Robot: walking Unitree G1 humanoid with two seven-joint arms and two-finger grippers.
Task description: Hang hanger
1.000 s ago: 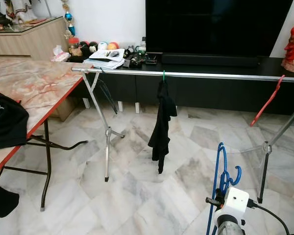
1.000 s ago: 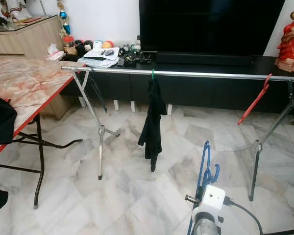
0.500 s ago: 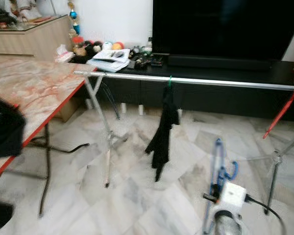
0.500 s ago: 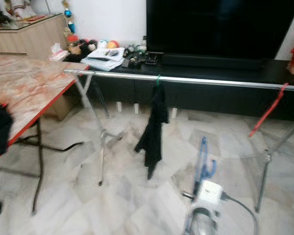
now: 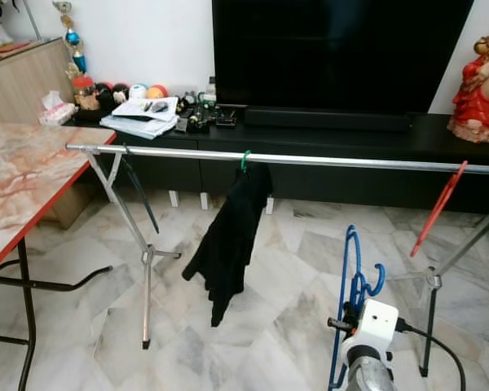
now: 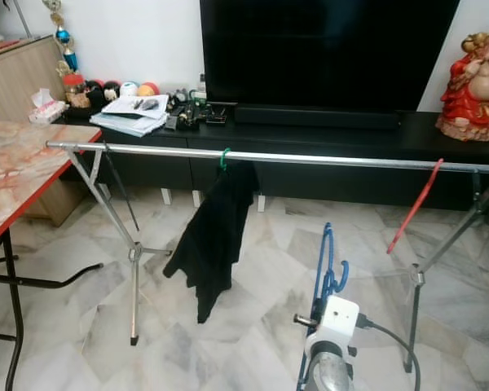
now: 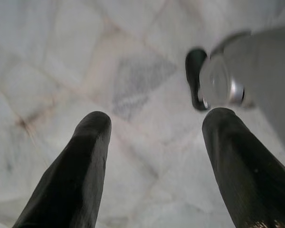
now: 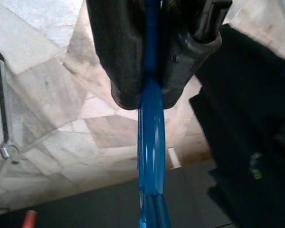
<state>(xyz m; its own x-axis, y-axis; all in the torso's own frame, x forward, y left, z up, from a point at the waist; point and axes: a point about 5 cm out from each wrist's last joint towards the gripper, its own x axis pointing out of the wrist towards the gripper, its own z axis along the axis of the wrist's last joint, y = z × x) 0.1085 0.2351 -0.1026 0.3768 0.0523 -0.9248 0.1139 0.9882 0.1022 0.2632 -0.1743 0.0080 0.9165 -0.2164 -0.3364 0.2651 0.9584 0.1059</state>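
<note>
A blue plastic hanger (image 5: pixel 354 281) stands upright in front of me at lower right, its hook pointing up. My right gripper (image 8: pixel 149 97) is shut on the hanger's blue bar (image 8: pixel 151 142), below the white wrist camera (image 5: pixel 376 322). Beyond it runs a long silver rail (image 5: pixel 350 161) on crossed legs. A black garment (image 5: pixel 228 240) hangs from the rail on a green hook (image 5: pixel 245 160). A red hanger (image 5: pixel 438 208) hangs near the rail's right end. My left gripper (image 7: pixel 156 123) is open over the marble floor with nothing between its fingers.
A folding table (image 5: pixel 16 187) with a marble-pattern top and red edge stands at left. Behind the rail is a low black console (image 5: pixel 334 134) with a large TV, papers and a red figurine (image 5: pixel 481 77). Rack legs (image 5: pixel 147 269) (image 5: pixel 428 301) stand on the floor.
The whole view has shifted right and closer to the rail, so the camera moved. The black garment now swings out to the left. The blue hanger stays in my right gripper.
</note>
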